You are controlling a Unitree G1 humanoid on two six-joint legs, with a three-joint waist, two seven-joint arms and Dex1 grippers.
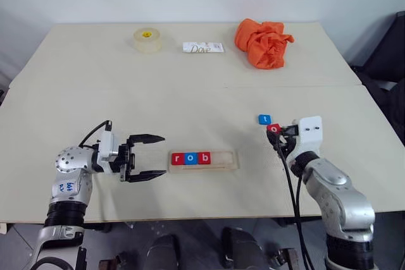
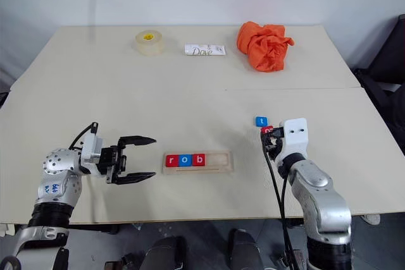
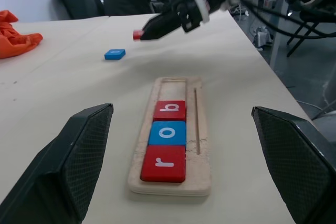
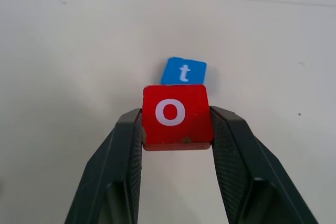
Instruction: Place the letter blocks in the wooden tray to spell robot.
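Observation:
The wooden tray [image 1: 204, 160] lies near the table's front edge with a red r [image 3: 163, 163], a blue o [image 3: 167, 132] and a red b [image 3: 169, 110] in its left part; its right part is bare. To its right my right gripper [image 4: 177, 124] is shut on a red o block [image 4: 176, 116], lifted off the table. Just beyond it the blue t block [image 1: 264, 119] lies flat on the table. My left gripper [image 1: 149, 157] hangs open left of the tray, pointing at it, with nothing between its fingers.
At the back of the table [image 1: 190, 93] are a roll of tape [image 1: 147, 40], a white Dove bar [image 1: 203, 47] and a crumpled orange cloth [image 1: 262, 42]. A seam crosses the table behind the tray. Dark chairs stand off the right edge.

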